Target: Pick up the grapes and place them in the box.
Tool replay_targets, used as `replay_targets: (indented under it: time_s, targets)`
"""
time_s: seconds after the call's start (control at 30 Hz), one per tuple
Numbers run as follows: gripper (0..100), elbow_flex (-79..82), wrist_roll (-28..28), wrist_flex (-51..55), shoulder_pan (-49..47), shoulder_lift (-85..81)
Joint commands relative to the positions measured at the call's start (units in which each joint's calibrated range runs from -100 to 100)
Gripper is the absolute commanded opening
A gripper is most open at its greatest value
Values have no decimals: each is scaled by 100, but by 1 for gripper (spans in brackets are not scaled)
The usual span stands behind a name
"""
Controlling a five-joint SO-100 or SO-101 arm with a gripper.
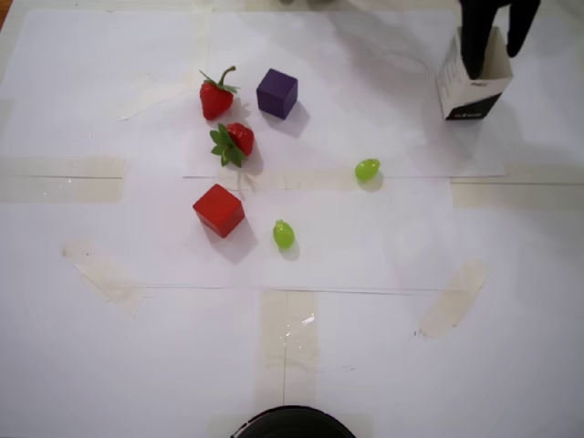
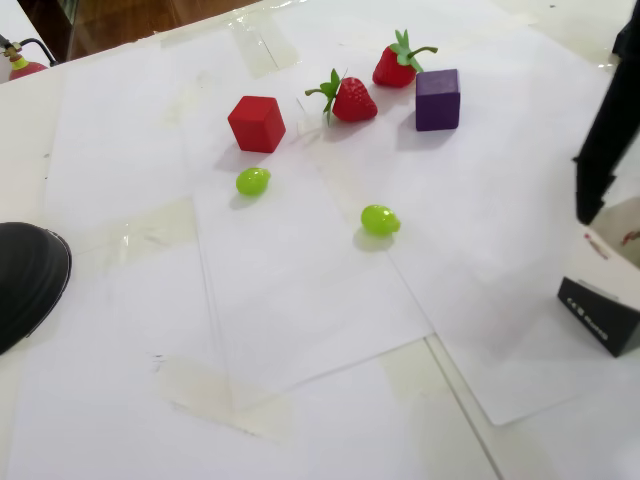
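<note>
White paper sheets taped flat cover the table [image 1: 137, 365], prob. to give a plain, non-slip work area. Dark round obj [image 2: 25, 280] sits at 9 o'clock in fixed view, half out of shot; can't tell what it is.

Going L to R in overhead view: upper strawberry [image 1: 215, 97] at approx. 11 o'clock, lower strawberry [image 1: 234, 140] just below it, red cube [image 1: 219, 210] under those, purple cube [image 1: 276, 93] beside the upper berry. None of these belong to the job; they read as distractors, left untouched.

Next, two grapes lying loose on the paper: near grape [image 1: 284, 234] just right of the red cube, apart from it; far grape [image 1: 367, 170] further right, toward 2 o'clock from the first. Both are well apart from the box, so both are yet to be fetched.

Box [image 1: 472, 84] stands upright at 1 o'clock, mouth up. Hand [image 1: 495, 41] hangs right over the mouth, fingers pointing down at the opening w/ a gap between them, i.e. spread, nothing green seen between. No third grape on show; box interior can't be seen, so whether one lies in there can't be told. Fixed view shows one dark finger [image 2: 605, 140] just above the box rim.

Judgement: job partway at best, w/ two grapes to go.
</note>
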Motion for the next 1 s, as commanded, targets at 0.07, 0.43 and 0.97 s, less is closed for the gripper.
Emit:
replay_targets:
  time_s: [0.07, 0.43, 0.97]
  targets:
    - [22, -560, 93, 49, 295, -327]
    - [20, -1887, 557, 1144, 1647, -52]
    - [18, -387, 801, -1299, 2221, 1504]
